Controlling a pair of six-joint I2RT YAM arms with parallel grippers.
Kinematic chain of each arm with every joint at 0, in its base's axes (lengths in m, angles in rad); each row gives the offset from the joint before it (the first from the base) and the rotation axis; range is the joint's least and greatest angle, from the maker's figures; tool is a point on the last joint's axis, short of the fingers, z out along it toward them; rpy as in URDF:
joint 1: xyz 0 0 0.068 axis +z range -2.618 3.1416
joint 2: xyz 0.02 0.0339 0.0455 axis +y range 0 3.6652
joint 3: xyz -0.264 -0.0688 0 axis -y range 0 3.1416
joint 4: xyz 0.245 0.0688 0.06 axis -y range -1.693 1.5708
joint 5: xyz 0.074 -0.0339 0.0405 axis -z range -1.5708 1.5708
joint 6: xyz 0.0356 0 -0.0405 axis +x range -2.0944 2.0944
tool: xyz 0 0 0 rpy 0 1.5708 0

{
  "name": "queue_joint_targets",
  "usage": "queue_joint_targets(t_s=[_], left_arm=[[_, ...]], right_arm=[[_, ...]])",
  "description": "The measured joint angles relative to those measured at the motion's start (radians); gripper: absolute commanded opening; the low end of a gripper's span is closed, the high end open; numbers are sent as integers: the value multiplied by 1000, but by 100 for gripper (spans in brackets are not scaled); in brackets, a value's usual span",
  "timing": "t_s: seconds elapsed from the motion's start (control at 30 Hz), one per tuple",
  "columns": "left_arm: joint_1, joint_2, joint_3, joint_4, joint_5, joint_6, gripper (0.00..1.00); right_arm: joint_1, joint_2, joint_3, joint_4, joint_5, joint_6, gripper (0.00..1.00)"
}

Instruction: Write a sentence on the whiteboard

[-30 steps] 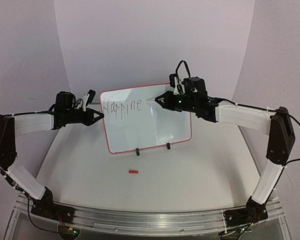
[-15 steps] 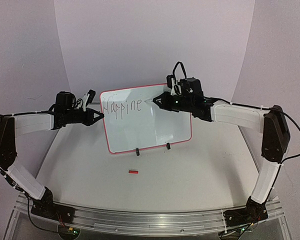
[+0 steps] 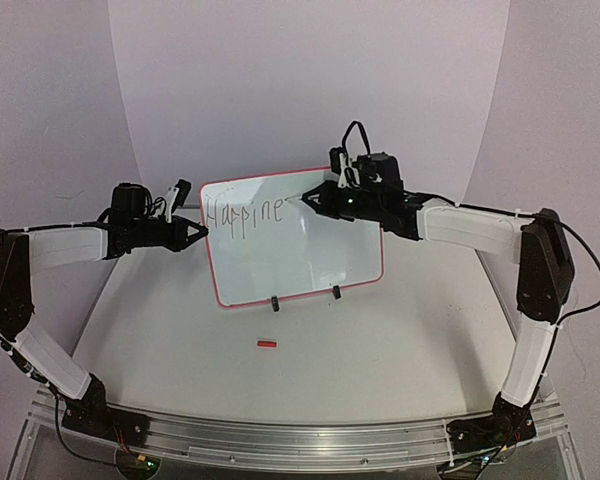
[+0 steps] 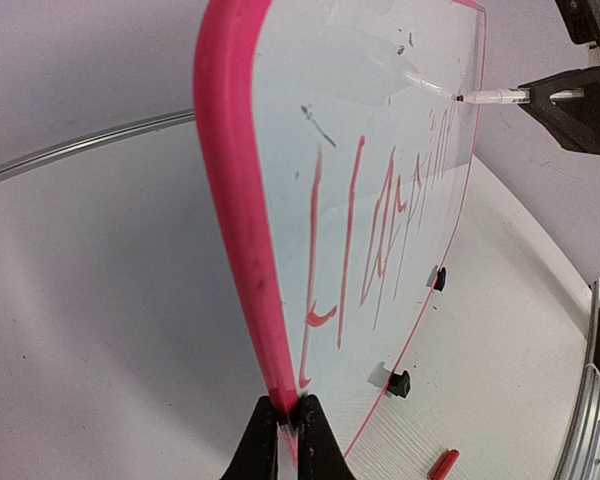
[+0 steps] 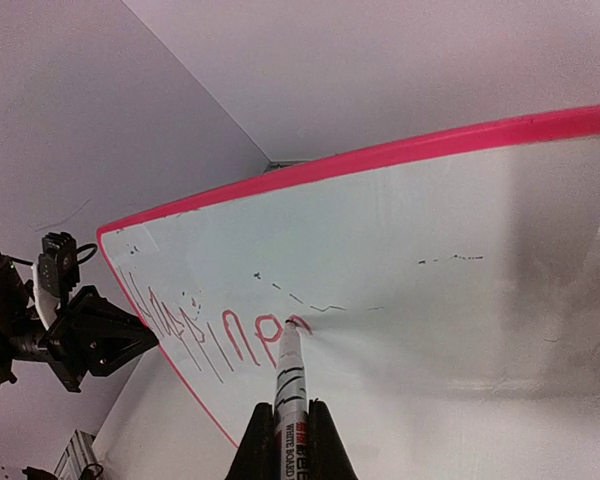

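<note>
Two black claws meet at the whiteboard (image 3: pixel 300 255), a rectangular white panel in a thin red rounded-corner frame that stands upright on two small black feet (image 3: pixel 275 302) around the middle of the pale table (image 3: pixel 400 340). At the board's left edge, near the upper corner, the left claw (image 3: pixel 202 234) has its fingers pinched tight on the red frame; the wrist view shows the frame wedged between the two tips. The right claw (image 3: pixel 315 200) reaches in from the right at the top of the board, clamped narrowly around a white-barrelled marker (image 5: pixel 288 385) with black lettering. The marker's tip touches the white surface just past the last letter of the sentence (image 3: pixel 243 213), which reads "Happine" along the upper left. A small red cap (image 3: pixel 267 344) lies on the table in front of the board, well apart from both claws.
</note>
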Motion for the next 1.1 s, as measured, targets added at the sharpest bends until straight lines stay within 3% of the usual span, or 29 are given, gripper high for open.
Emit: queue_joint_targets(t_s=[1.1], left_arm=[[0, 0, 0, 0, 0, 0, 0]], right_arm=[[3, -24, -98, 4, -24, -1, 0]])
